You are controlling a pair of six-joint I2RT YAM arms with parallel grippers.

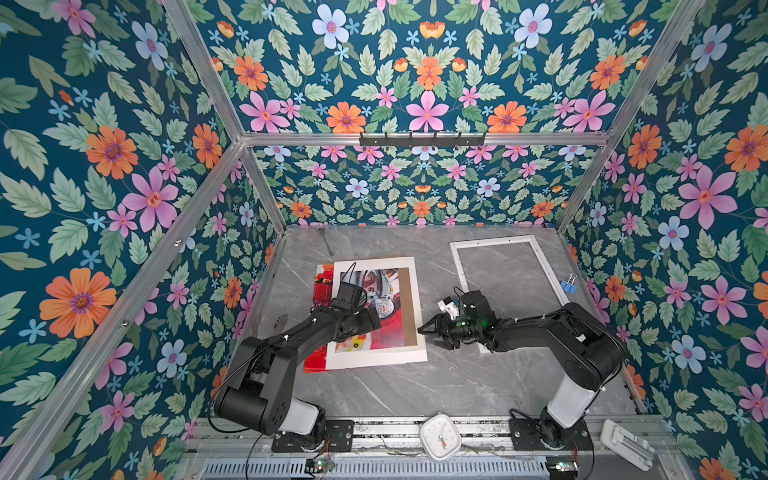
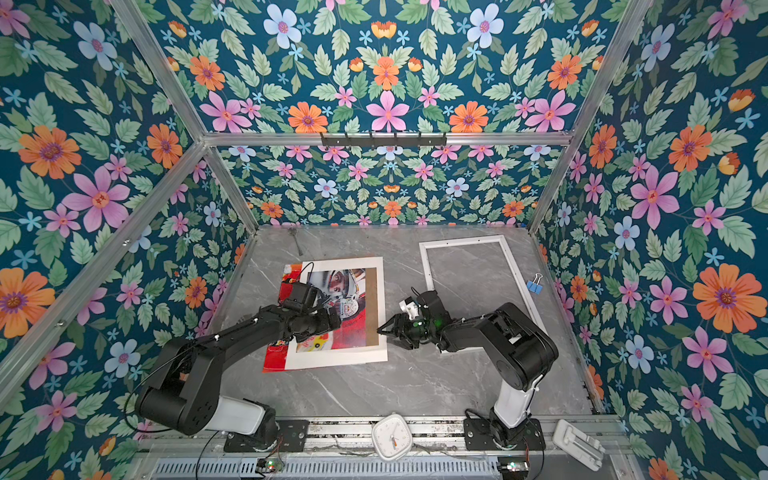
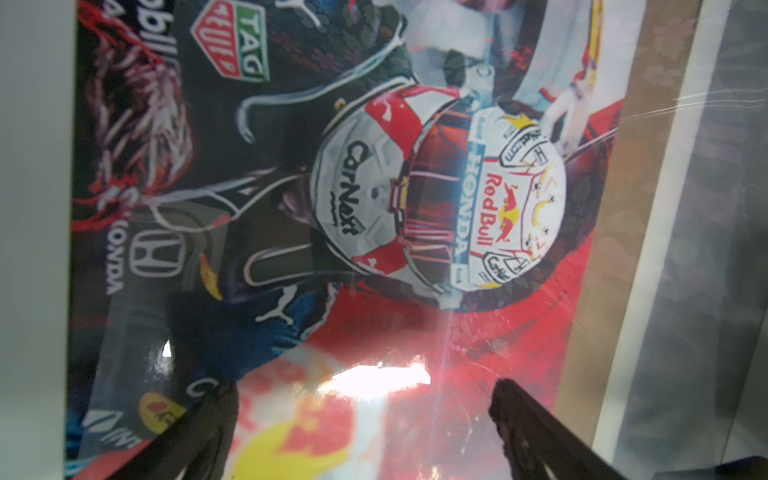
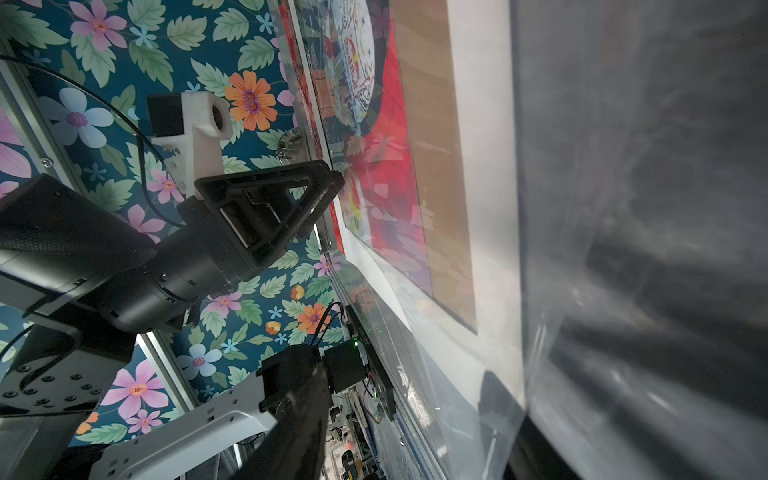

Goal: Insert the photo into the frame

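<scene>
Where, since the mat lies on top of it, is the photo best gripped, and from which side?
Probably the photo's bare red strip, poking out past the mat board's left edge in both top views. Come low from that side: it lies flat, and the mat board overlies the rest.

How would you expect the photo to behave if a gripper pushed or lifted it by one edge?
The photo looks thin and glossy, so probably floppy and slippery. The mat board lies on it, so a push would likely drag both.
</scene>
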